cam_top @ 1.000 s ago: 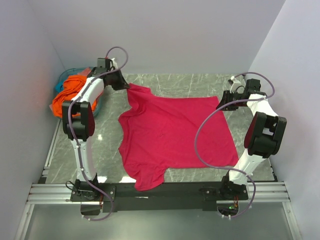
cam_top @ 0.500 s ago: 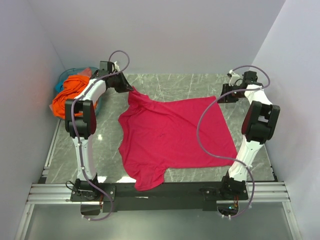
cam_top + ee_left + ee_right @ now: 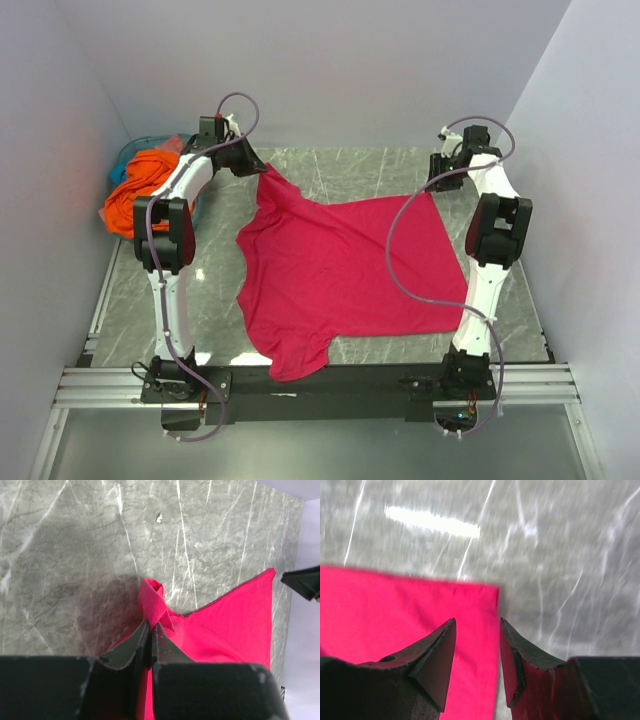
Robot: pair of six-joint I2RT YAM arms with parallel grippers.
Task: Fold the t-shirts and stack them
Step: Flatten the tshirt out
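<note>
Left gripper (image 3: 150, 628) clamped on bunched sleeve of crimson shirt (image 3: 340, 270); rest spread on table (image 3: 370, 165) to its right. Right gripper (image 3: 477, 625) apart, hem corner between jaws. Advice: pinch corner fully, then lift both level, cloth taut. Basket (image 3: 127, 158) left of left gripper holds orange shirt (image 3: 140, 188).

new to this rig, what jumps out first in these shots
A crimson shirt lies spread in the middle, its far-left end pinched by the shut left gripper. The open right gripper hovers over its far-right corner. An orange shirt is heaped in a teal basket at far left.
</note>
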